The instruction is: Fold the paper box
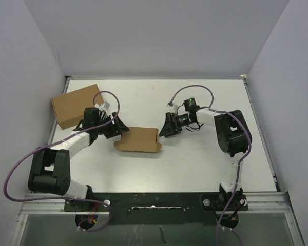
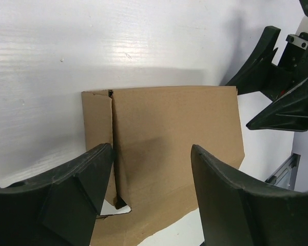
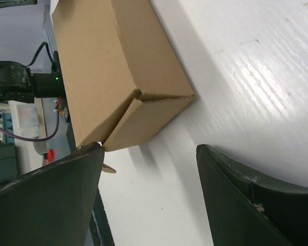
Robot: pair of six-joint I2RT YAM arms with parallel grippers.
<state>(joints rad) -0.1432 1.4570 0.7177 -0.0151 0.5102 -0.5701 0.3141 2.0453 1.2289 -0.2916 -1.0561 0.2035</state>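
The paper box (image 1: 138, 140) lies mid-table as a small flat brown cardboard shape, its lid down and a side flap tucked along one end. In the left wrist view the paper box (image 2: 174, 128) fills the middle, with a narrow folded flap (image 2: 96, 123) at its left. My left gripper (image 1: 122, 129) (image 2: 150, 149) is partly closed at the box's left end, its fingers straddling the cardboard. My right gripper (image 1: 164, 129) (image 3: 150, 149) is open at the right end. Only white table shows between its fingers, and the box (image 3: 108, 66) lies just beyond them.
A larger plain brown cardboard box (image 1: 77, 105) sits at the back left, close behind the left arm. The white table (image 1: 205, 169) is walled on three sides. The right gripper's black fingers (image 2: 277, 97) show past the box in the left wrist view.
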